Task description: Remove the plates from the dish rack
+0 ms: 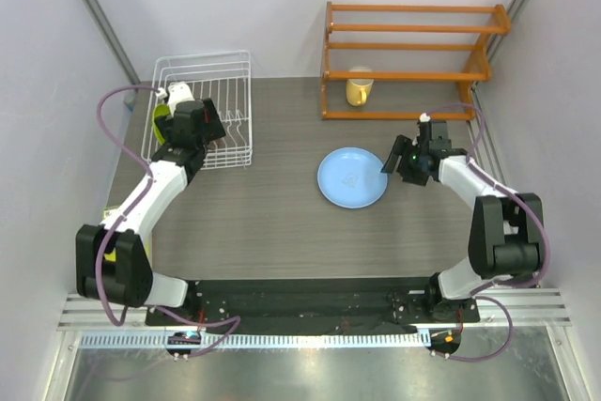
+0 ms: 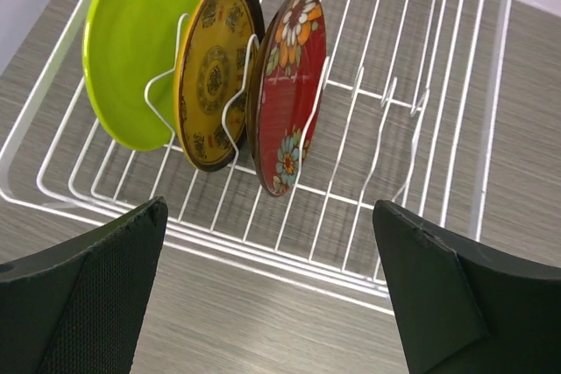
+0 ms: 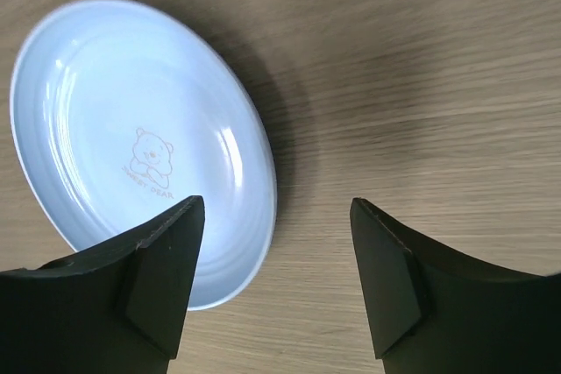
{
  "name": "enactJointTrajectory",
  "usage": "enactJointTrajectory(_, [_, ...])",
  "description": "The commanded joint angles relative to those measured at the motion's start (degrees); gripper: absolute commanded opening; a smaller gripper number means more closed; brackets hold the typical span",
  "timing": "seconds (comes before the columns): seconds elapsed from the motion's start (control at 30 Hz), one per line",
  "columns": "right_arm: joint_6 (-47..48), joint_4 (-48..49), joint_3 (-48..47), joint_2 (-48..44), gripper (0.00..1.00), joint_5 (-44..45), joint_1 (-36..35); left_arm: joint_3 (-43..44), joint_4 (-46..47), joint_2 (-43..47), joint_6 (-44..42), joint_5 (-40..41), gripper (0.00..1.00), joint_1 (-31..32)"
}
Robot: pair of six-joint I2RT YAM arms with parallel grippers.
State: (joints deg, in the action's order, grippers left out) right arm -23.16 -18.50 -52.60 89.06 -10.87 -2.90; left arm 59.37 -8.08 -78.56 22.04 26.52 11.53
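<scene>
Three of four plates stand upright in dish rack [image 2: 488, 129]: lime green plate [image 2: 131, 45], amber-yellow plate [image 2: 210, 76], dark red plate [image 2: 294, 85], each between prongs [image 2: 326, 63]. Light blue plate [image 3: 131, 137] lies flat on desk [image 1: 272, 223]. Right pincer [image 3: 276, 243] hangs open just beside its rim, holding nothing. Left pincer [image 2: 270, 234] gapes wide over rack, empty. We judge step in hand: fetching next plate. Next move as we see it: lower left pincer, straddle dark red rim, close, lift clear of prongs.

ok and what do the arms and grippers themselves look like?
The left arm and right arm have white links with black joint housings and bases. A mauve cable runs along each. The left gripper and right gripper each have two black wedge-shaped fingers; the left pad looks mesh-textured.
</scene>
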Motion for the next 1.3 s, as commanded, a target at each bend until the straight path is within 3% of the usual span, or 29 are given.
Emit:
enactJointTrajectory(0.0, [3.29, -3.29, -3.65, -6.52, 0.75, 8.14, -0.09, 2.23, 5.43, -4.48, -2.35, -0.25, 0.99, -0.98])
enactJointTrajectory(0.3, [4.70, -4.70, -3.74, -9.43, 0.77, 9.29, -0.09, 7.59, 11.06, -14.50, -4.29, 0.64, 0.89, -2.56])
enactJointTrajectory(0.4, [4.88, -4.70, -3.56, -9.08, 0.77, 9.12, -0.18, 9.87, 11.59, -17.93, -3.76, 0.02, 0.81, -3.35])
enactJointTrajectory(0.43, [4.96, -4.70, -3.56, -8.64, 0.77, 9.12, -0.09, 10.23, 12.11, -19.24, -3.67, -0.33, 0.71, -3.44])
enactJointTrajectory(0.5, [5.14, -4.79, -3.56, -8.20, 0.76, 9.03, -0.09, 11.19, 12.65, -20.39, -3.32, -0.33, 0.63, -3.71])
enactJointTrajectory(0.57, [5.05, -4.79, -3.65, -7.58, 0.75, 8.77, -0.18, 12.34, 11.51, -22.24, -3.15, -0.68, 0.47, -3.97])
enactJointTrajectory(0.7, [5.40, -4.88, -4.09, -6.70, 0.75, 8.33, -0.09, 13.66, 11.33, -23.56, -3.23, -0.60, 0.35, -4.23])
enactJointTrajectory(0.73, [5.40, -4.88, -4.09, -6.62, 0.75, 8.32, -0.09, 13.75, 11.15, -23.74, -3.23, -0.60, 0.26, -4.32])
enactJointTrajectory(0.8, [5.58, -4.88, -4.09, -6.44, 0.75, 8.24, -0.18, 13.84, 11.06, -23.91, -3.23, -0.68, 0.18, -4.41])
enactJointTrajectory(0.83, [5.58, -4.88, -4.09, -6.35, 0.75, 8.24, -0.09, 13.93, 10.80, -23.92, -3.23, -0.68, 0.05, -4.50])
enactJointTrajectory(0.87, [5.58, -4.79, -4.00, -6.26, 0.75, 8.15, -0.09, 13.93, 10.63, -23.83, -3.32, -0.68, 0.00, -4.50])
enactJointTrajectory(1.03, [5.76, -4.79, -3.83, -6.09, 0.75, 7.97, -0.09, 14.54, 10.27, -22.25, -5.95, -0.77, 0.00, -4.41])
enactJointTrajectory(1.27, [5.67, -5.05, -3.56, -7.32, 0.75, 8.50, -0.09, 14.63, 10.71, -17.42, -15.87, 7.39, 0.00, -2.22])
